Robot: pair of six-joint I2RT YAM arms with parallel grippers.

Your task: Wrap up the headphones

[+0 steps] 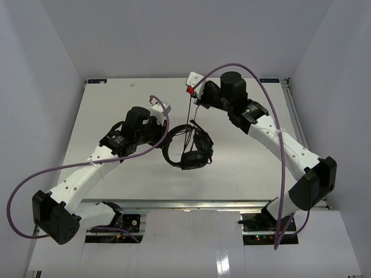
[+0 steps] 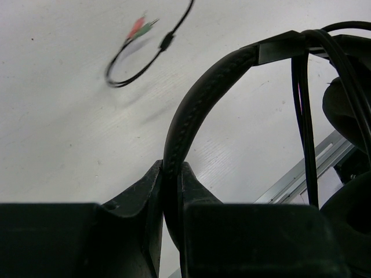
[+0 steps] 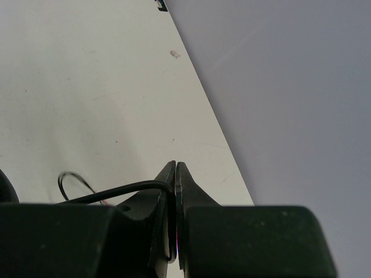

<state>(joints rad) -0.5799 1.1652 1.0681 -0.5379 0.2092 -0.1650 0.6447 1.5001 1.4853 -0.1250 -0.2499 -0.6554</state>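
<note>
The black headphones (image 1: 189, 152) hang over the table's middle, held up by the headband. My left gripper (image 1: 164, 136) is shut on the padded headband (image 2: 200, 98); in the left wrist view the jaws (image 2: 172, 174) pinch it edge-on. Strands of the thin black cable (image 2: 303, 116) cross the headband near an earcup (image 2: 345, 110). My right gripper (image 1: 191, 96) is behind the headphones, shut on the cable (image 3: 116, 190), which runs taut from it down to the headphones (image 1: 188, 116). The cable's end with red and green plugs (image 2: 139, 28) dangles looped above the table.
The white table (image 1: 116, 98) is enclosed by pale walls on the left, back and right. A metal rail (image 1: 203, 204) runs along the near edge. Thick purple robot cables (image 1: 272, 104) arc over both arms.
</note>
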